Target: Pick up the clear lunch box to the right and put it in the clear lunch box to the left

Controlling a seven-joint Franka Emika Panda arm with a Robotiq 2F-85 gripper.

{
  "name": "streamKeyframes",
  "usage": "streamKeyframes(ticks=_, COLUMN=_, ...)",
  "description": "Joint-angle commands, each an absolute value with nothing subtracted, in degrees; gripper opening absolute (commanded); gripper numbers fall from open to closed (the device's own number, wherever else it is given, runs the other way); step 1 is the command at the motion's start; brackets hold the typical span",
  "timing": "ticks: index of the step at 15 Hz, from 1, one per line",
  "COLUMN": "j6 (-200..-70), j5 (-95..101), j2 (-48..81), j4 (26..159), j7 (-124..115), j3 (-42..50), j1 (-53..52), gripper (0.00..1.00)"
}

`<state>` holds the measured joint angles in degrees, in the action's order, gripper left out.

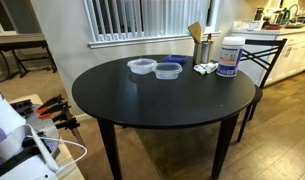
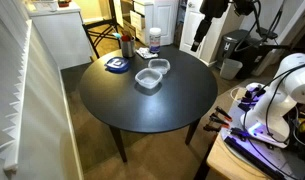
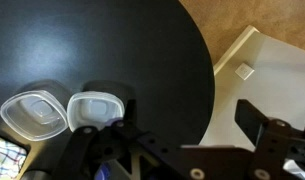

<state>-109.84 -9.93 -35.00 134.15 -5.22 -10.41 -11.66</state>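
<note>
Clear plastic twice over on a black round table (image 1: 162, 105); right clear lunch box (image 1: 169, 71), faintly bluish at the rim, sitting upright and open-topped just beside left clear lunch box (image 1: 142, 67), whitish and frosted, likewise upright; whether touching or narrowly apart, cannot tell; both well in from the table's edges, a little nearer the window-side edge than the opposite one; flat dark-blue lid (image 1: 175, 60) lying closer to that window-side edge, apart from the bluish tub; farther round the same edge, a metal cup (image 1: 202, 50) with wooden utensils (image 1: 195, 30) standing in it, then small white bits (image 1: 205, 68) too small to make out, then a white jar (image 1: 229, 57) with a blue label near the edge by the chair (image 1: 267, 55); gripper (image 2: 198, 42) hanging in the air by the table's edge in an exterior view, well apart from both lunch boxes; from the wrist view, fingers (image 3: 260, 122) spread wide and released, grasping nothing, with the two tubs side by side on the dark tabletop ahead, the bluish one to the left of the whitish one there.
</note>
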Motion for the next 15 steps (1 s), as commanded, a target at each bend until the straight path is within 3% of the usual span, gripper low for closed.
streamKeyframes(ticks=1, j6=-109.7, j5=-10.0, j2=-35.0, j4=134.0, j7=-5.1, j3=-10.6, j1=-11.4, gripper=1.00)
streamKeyframes(ticks=6, j6=-109.7, j5=-10.0, j2=-35.0, j4=134.0, j7=-5.1, j3=-10.6, j1=-11.4, gripper=1.00)
streamKeyframes(ticks=15, j6=-120.7, j5=-19.0, j2=-25.4, j4=130.5, j7=13.7, j3=2.5, j1=-12.5, gripper=1.00)
